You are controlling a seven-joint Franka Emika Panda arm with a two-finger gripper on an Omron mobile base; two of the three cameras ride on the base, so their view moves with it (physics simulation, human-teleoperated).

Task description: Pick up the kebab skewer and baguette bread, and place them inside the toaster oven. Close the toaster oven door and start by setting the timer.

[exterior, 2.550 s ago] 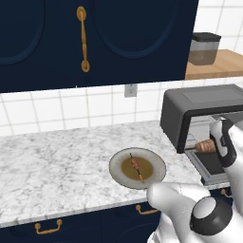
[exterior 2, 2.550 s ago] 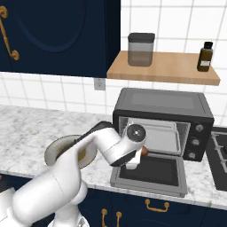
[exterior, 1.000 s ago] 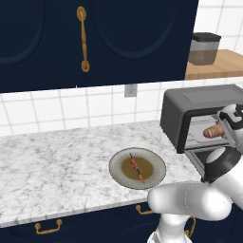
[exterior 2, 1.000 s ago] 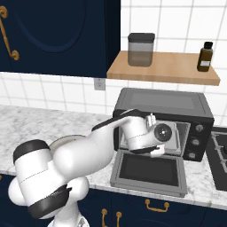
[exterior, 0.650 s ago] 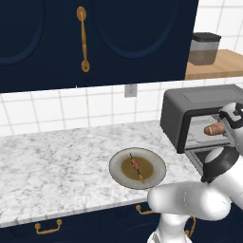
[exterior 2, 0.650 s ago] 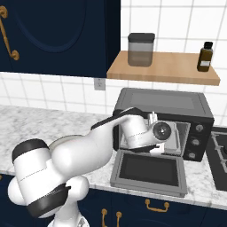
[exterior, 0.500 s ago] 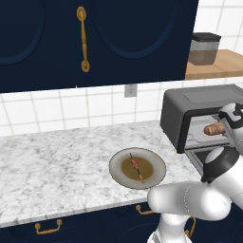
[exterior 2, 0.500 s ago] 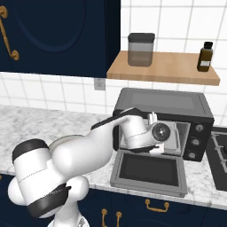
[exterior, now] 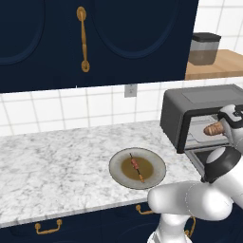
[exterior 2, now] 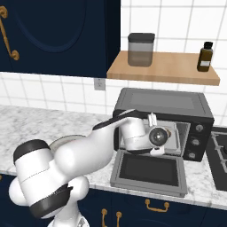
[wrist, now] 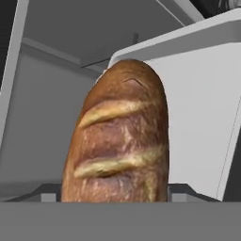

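Gripper (exterior: 223, 127) sits at the mouth of the toaster oven (exterior: 204, 114), its jaws closed on the baguette bread (exterior: 214, 128), which pokes out sideways from the hand toward the oven's opening in the left base view. Seen from the hand view, the baguette bread (wrist: 117, 136) stands close up, golden-brown with pale scored slashes, and behind it are the oven's grey inner walls. From the right base view the loaf is hidden behind the hand, but the toaster oven door (exterior 2: 148, 170) shows hanging open, lying flat in front of the oven with its dark window facing up. Farther left on the marble counter (exterior: 52, 166), the left base view shows the kebab skewer (exterior: 136, 166) lying on a round plate (exterior: 118, 163), well apart from the oven.
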